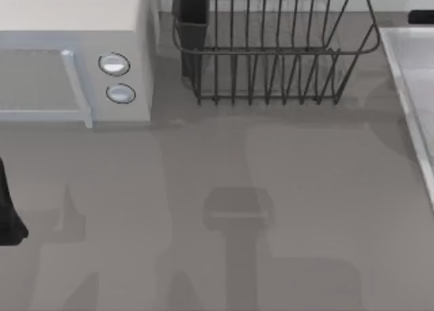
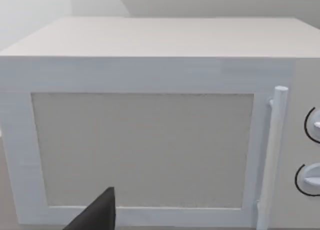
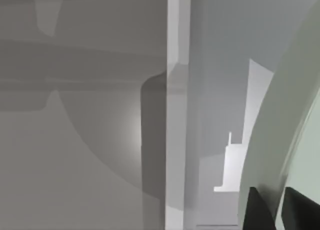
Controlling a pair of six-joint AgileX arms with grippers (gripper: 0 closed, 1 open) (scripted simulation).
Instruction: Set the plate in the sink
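Note:
In the right wrist view the pale mint-green plate [image 3: 282, 104] stands on edge, close to the camera. My right gripper [image 3: 278, 204] is shut on its rim, one dark finger [image 3: 259, 210] on each side. Beyond the plate runs the sink's pale straight rim [image 3: 178, 89], with the grey-white basin [image 3: 220, 59] on the plate's side of it. In the top view the sink's rim [image 1: 405, 94] lies along the right edge. A dark part of my left arm [image 1: 8, 213] sits at the table's left edge, and one of its fingers [image 2: 99, 214] points at the microwave.
A white microwave [image 1: 74, 60] with two round knobs stands at the back left, its door [image 2: 142, 150] shut. A dark wire dish rack [image 1: 271, 53] stands at the back middle. Grey countertop [image 1: 224, 209] stretches across the front.

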